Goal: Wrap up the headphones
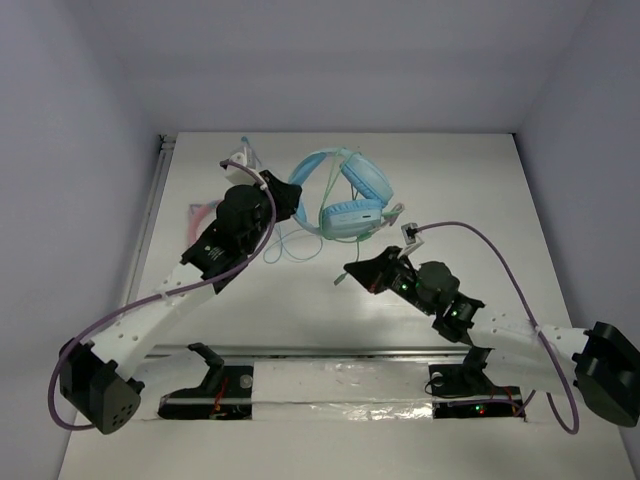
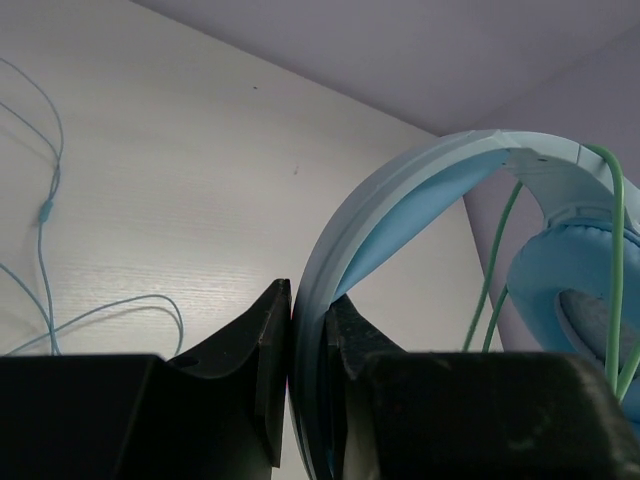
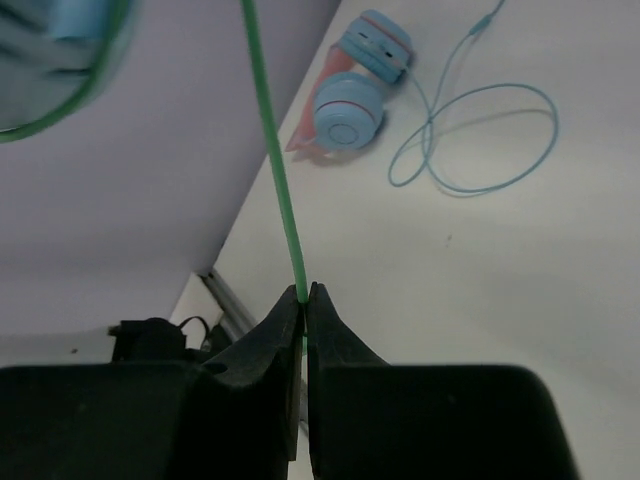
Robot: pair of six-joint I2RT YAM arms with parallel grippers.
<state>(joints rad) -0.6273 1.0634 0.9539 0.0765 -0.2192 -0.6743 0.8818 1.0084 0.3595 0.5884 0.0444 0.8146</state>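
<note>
Fingers (image 2: pixel 245 350) of the left gripper (image 1: pixel 290 196) are clamping the wide headband of the headphones (image 1: pixel 345 195), which are sitting at the upper middle of the overhead view, over the white table (image 1: pixel 480 200). That band is looking stiff, light and smooth to me, so it is probably serving as a sound handle, though it could slip under a hard pull. Further right, the right gripper (image 3: pixel 304 297) is pinching the thin green cable (image 3: pixel 272 150) tight between its tips. Limp and delicate as it seems, the cable is asking for gentle, taut guiding rather than yanking.
</note>
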